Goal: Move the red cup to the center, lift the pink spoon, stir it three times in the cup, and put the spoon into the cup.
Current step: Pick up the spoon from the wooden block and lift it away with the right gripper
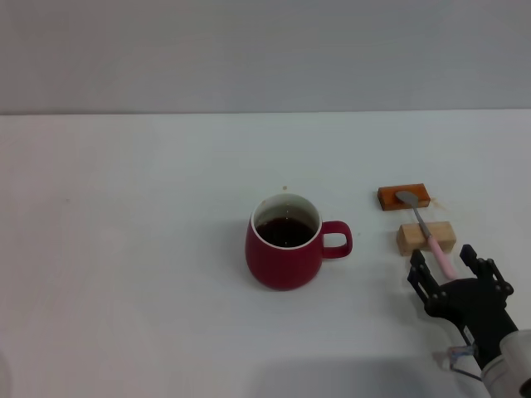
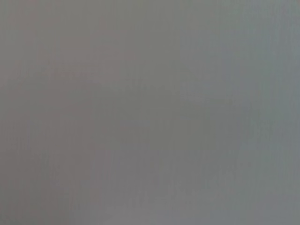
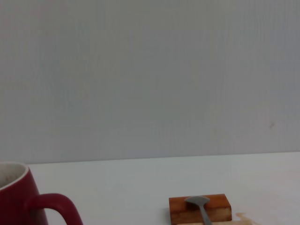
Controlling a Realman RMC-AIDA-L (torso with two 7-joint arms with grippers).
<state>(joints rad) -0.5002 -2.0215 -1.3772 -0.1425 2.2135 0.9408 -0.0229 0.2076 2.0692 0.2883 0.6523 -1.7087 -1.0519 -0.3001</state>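
1. Right gripper [image 1: 445,259]: fingers spread apart, nothing held, low over the white table [image 1: 124,249], right at the pink spoon's handle end.
2. Pink spoon [image 1: 427,234]: propped across two blocks, silver bowl on the orange block [image 1: 403,197], handle on the tan block [image 1: 426,237]. Probably raised like that to leave room under the handle for fingers.
3. Red cup [image 1: 284,249]: upright near the middle, full of dark drink, handle turned toward the spoon. Looks already moved; spoon not lifted yet.
4. Right arm: reaching in from the near right corner, pointing forward along the spoon.
5. Left gripper: not seen anywhere.
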